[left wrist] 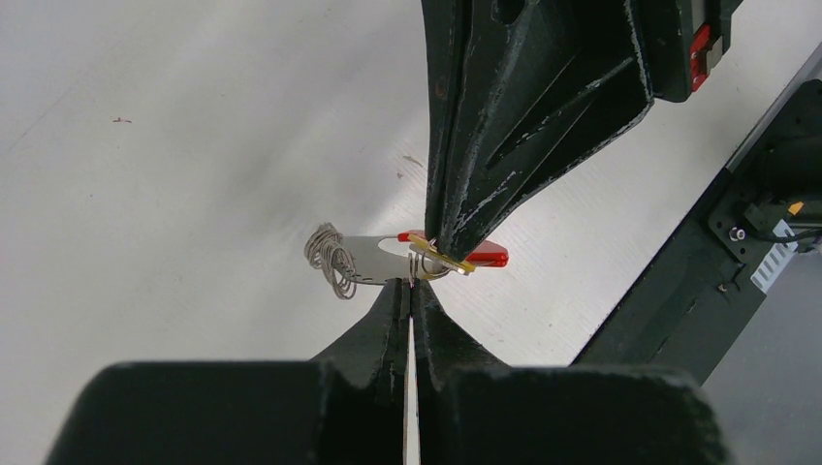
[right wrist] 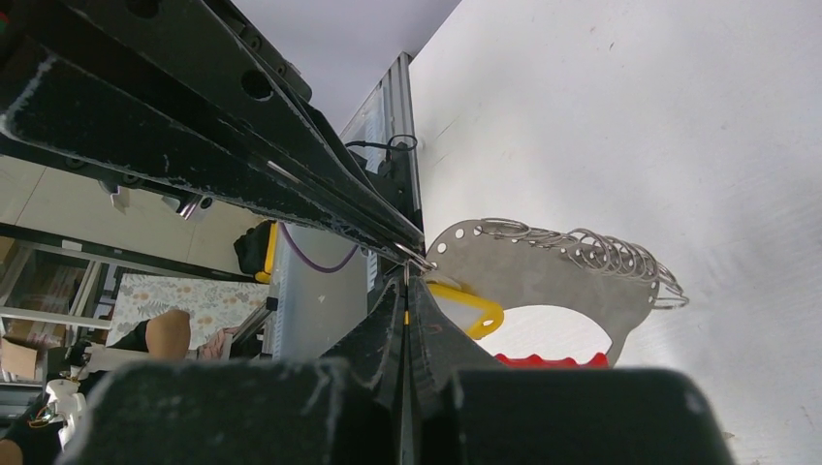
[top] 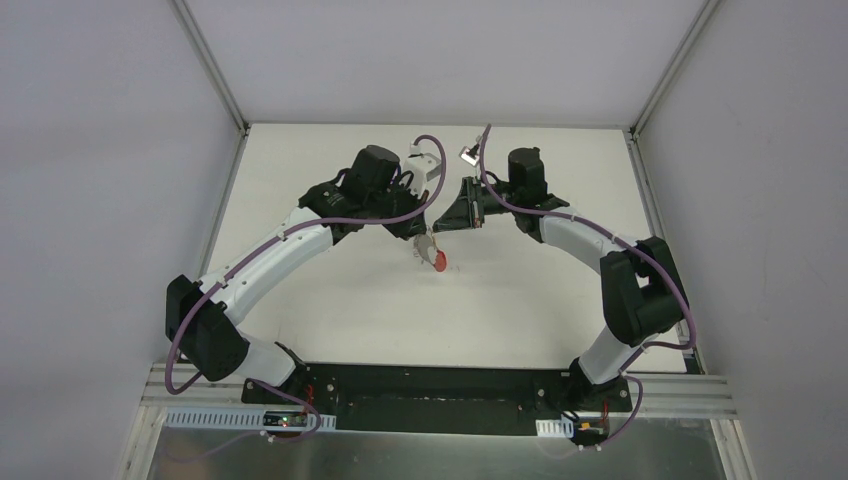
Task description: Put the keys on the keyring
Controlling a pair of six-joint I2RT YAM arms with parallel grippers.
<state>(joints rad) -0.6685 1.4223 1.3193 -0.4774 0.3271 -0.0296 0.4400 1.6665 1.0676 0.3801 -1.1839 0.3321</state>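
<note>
The keys are a grey crescent metal piece with several wire loops along its outer edge and a red ridged band on the inner side. The bunch hangs above the table centre in the top view. My left gripper is shut on a small wire ring at the near edge of the grey piece. My right gripper is shut on a yellow tag at the same end. The two gripper tips meet there. The yellow tag also shows in the left wrist view.
White tabletop with grey walls on three sides. A black base rail runs along the near edge. Both arms arch inward over the middle, with purple cables looped over them.
</note>
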